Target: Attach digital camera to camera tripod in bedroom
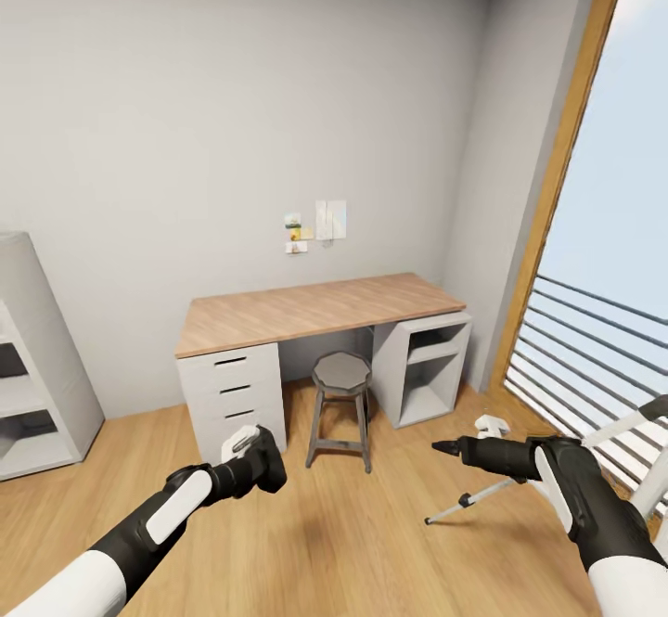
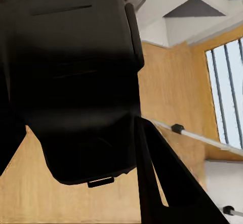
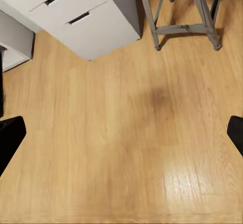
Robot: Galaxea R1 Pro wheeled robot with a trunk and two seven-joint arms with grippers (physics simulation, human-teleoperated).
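The digital camera point(image 2: 76, 82), black and boxy, looms large in the left wrist view with a dark finger point(image 2: 157, 183) pressed against it. In the head view my left gripper point(image 1: 258, 457) is shut on the camera point(image 1: 269, 473), low over the floor in front of the drawers. The camera tripod point(image 1: 475, 494) shows at the lower right: a silver-white leg with a black foot slanting over the floor, and more legs at the frame edge. One leg point(image 2: 202, 139) also crosses the left wrist view. My right gripper point(image 1: 447, 448) hangs just above that leg; its fingers point(image 3: 10, 140) stand wide apart, open and empty.
A desk point(image 1: 315, 306) with a wood top, white drawers point(image 1: 232, 390) and an open cubby stands against the back wall. A grey stool point(image 1: 340, 404) stands under it. A white shelf unit point(image 1: 37, 385) is at the left. A tall wood-framed window with a railing point(image 1: 594, 348) fills the right.
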